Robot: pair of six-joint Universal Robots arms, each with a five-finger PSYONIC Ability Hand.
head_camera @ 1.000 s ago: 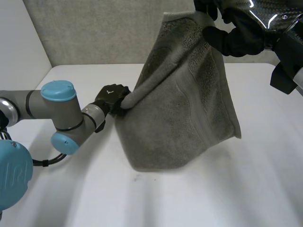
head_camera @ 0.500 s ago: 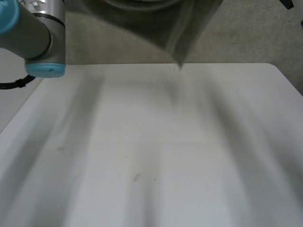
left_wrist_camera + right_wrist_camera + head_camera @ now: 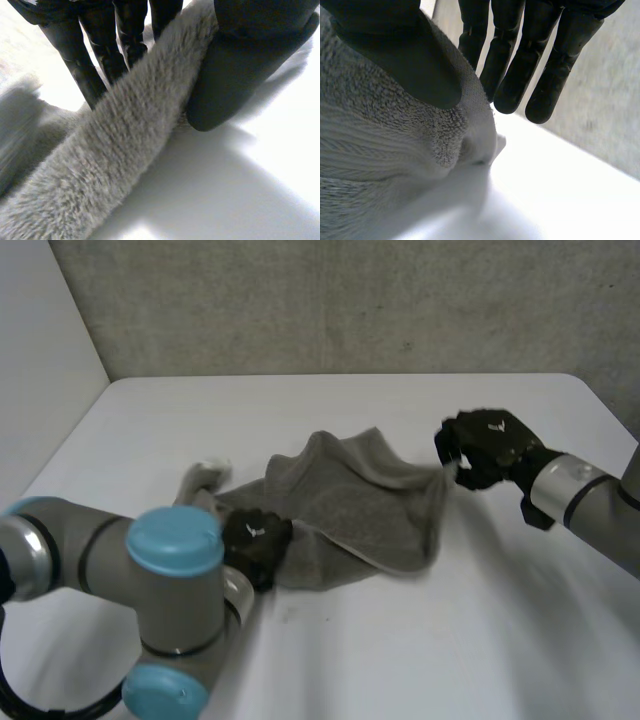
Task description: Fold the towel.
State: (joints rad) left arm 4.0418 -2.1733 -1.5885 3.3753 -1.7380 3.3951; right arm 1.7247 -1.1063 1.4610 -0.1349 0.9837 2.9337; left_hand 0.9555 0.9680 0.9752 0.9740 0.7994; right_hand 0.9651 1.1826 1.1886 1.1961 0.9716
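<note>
The left hand (image 3: 257,543) pinched the towel (image 3: 350,505) between thumb (image 3: 250,65) and fingers (image 3: 100,60) at the cloth's 8 o'clock corner. The towel lay rumpled near the middle of the white table (image 3: 450,640), with its 3 o'clock corner raised. The right hand (image 3: 490,448) gripped that corner, its thumb pressed on the pile and its fingers straight behind it.

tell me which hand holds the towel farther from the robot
The right hand, pinching the towel at its far edge; the left hand grips the near edge.
</note>
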